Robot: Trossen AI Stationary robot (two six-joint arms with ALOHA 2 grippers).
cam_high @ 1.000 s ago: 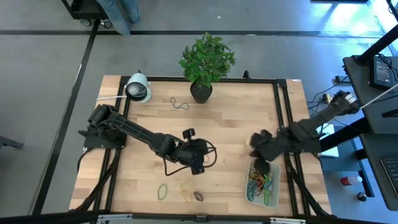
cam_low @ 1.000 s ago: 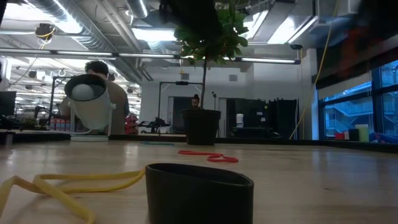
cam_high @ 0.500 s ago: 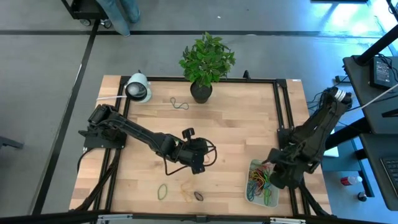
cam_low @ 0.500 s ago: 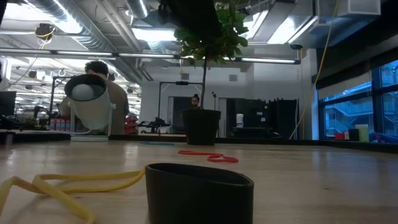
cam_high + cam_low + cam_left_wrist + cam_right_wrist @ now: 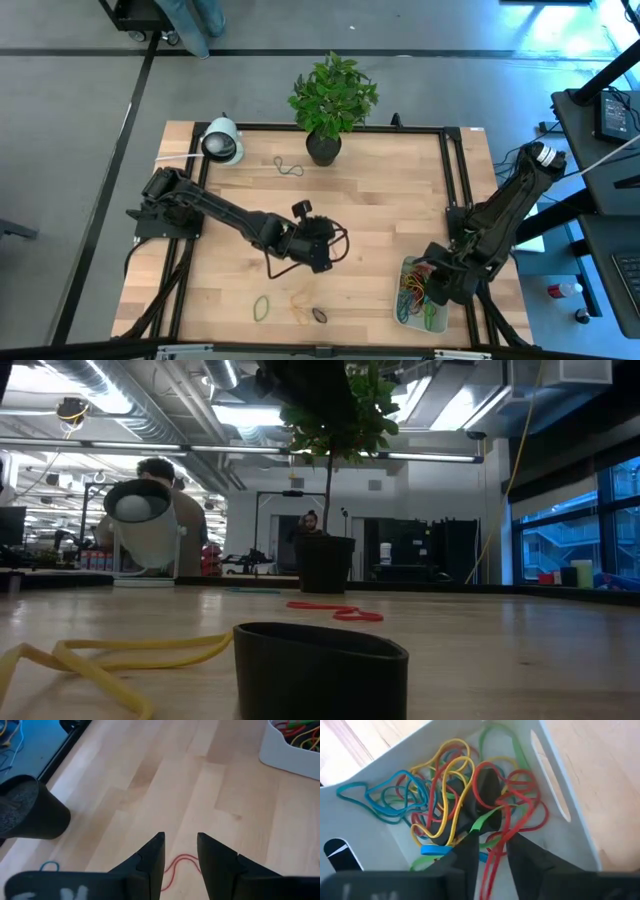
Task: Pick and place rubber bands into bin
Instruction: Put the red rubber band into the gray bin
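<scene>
Your right gripper (image 5: 492,845) is spread apart, low over the tangled rubber bands (image 5: 465,795) inside the bin (image 5: 420,296) at the table's (image 5: 380,200) front right. Your left gripper (image 5: 180,852) is also spread, above a red band (image 5: 175,867) near the table's middle.

Tangled multicolour rubber bands (image 5: 465,800) heaped in white bin (image 5: 560,780), loose bands (image 5: 262,307) on table

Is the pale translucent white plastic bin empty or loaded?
Loaded. The right wrist view shows the bin holding a tangle of red, yellow, blue and green rubber bands, with the right gripper directly above it.
</scene>
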